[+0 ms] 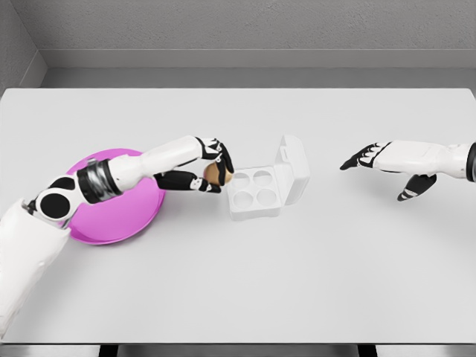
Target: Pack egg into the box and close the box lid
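Tabletop: egg [214,173] (left-hand [212,167] grasp)

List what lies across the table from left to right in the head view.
Round magenta plate → left hand holding the brown egg → white four-cup egg box with its lid open → right hand, fingers spread, holding nothing.

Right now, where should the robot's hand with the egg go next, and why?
Probably a little to the right. The left hand grips the egg just left of the box, whose four cups look empty and whose lid stands open. The egg should hang over a cup before release.
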{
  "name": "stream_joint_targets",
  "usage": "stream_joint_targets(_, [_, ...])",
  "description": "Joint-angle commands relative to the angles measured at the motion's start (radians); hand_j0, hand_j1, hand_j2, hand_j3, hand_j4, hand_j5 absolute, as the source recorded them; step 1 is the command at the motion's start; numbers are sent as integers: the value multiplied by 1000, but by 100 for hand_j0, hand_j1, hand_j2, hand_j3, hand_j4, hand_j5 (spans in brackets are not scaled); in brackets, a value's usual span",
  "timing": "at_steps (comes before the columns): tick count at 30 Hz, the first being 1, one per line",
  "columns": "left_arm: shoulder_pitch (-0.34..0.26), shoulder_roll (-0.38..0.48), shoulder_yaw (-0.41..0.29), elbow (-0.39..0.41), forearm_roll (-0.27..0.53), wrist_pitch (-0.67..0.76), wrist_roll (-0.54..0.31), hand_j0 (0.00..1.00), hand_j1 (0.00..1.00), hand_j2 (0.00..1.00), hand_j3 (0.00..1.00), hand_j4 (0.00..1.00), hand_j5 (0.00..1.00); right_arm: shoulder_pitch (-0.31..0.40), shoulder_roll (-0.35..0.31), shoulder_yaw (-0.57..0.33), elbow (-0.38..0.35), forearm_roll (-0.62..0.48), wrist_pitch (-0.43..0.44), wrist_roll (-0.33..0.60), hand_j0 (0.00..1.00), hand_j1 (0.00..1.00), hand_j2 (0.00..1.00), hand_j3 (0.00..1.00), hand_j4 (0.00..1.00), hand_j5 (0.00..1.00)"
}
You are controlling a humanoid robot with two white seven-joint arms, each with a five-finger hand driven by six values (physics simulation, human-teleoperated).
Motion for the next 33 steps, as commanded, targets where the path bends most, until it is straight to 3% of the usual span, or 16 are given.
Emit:
stream_joint_targets(1, [-8, -6, -37, 13, 47, 2, 1, 29, 29, 29, 29, 29, 29, 0, -1, 0, 0, -5, 2, 0, 100, 100, 100, 100, 100, 100])
stream_joint_targets(18, [-17, -87, -43, 15, 50, 2, 1, 29, 29, 29, 29, 29, 29, 0, -3, 0, -2, -5, 2, 0, 100, 100, 100, 100, 100, 100])
stream_joint_targets(33, [-12, -116, -45, 79, 78, 2, 1, 29, 29, 29, 29, 29, 29, -2, -3, 0, -2, -5, 1, 0, 100, 100, 100, 100, 100, 100])
